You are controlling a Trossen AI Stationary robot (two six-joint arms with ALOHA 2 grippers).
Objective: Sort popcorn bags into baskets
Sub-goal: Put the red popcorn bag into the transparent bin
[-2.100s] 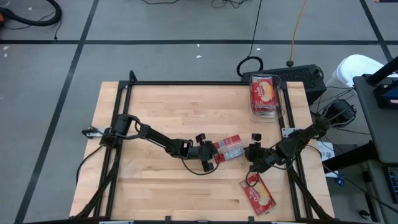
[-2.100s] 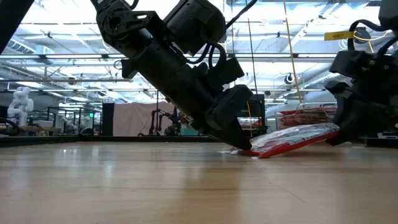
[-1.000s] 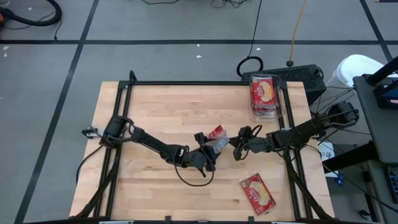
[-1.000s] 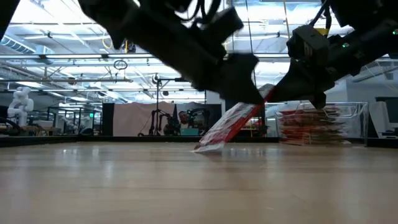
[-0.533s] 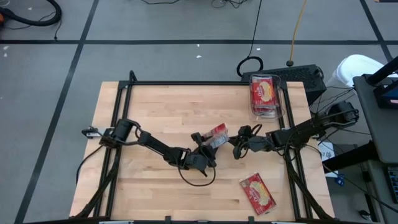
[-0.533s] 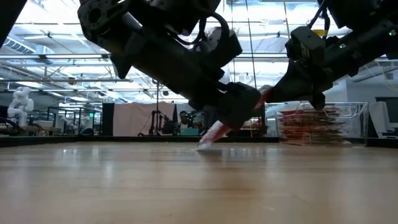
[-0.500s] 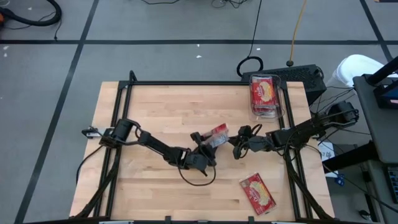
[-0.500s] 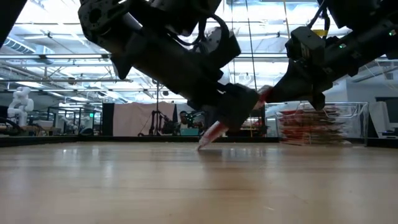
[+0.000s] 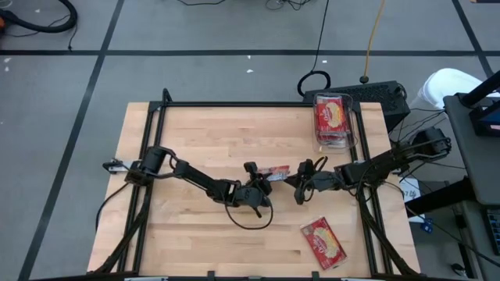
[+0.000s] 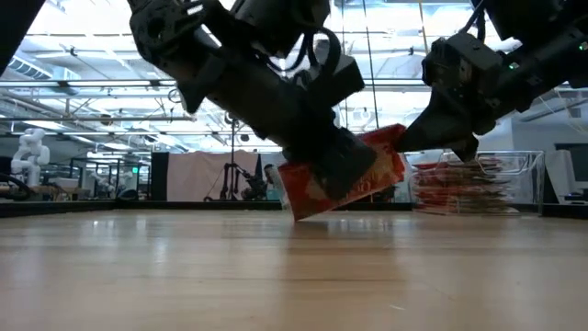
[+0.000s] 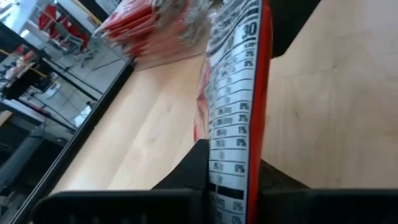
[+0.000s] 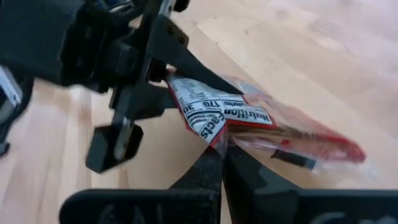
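Red packet [image 9: 322, 243] lies flat near the table's [image 9: 195, 133] front edge, R side. Mid-table, both grippers meet on another popcorn bag [image 9: 276, 171], lifted off the wood & standing on edge: left gripper [image 9: 264, 180] fingers clamped on one end, right gripper [image 9: 298, 184] pinched tight on the other corner, printed back showing in the wrist views. Far back R corner: clear tub [image 9: 336, 119] w/ red packets stacked inside, well apart from the arms.
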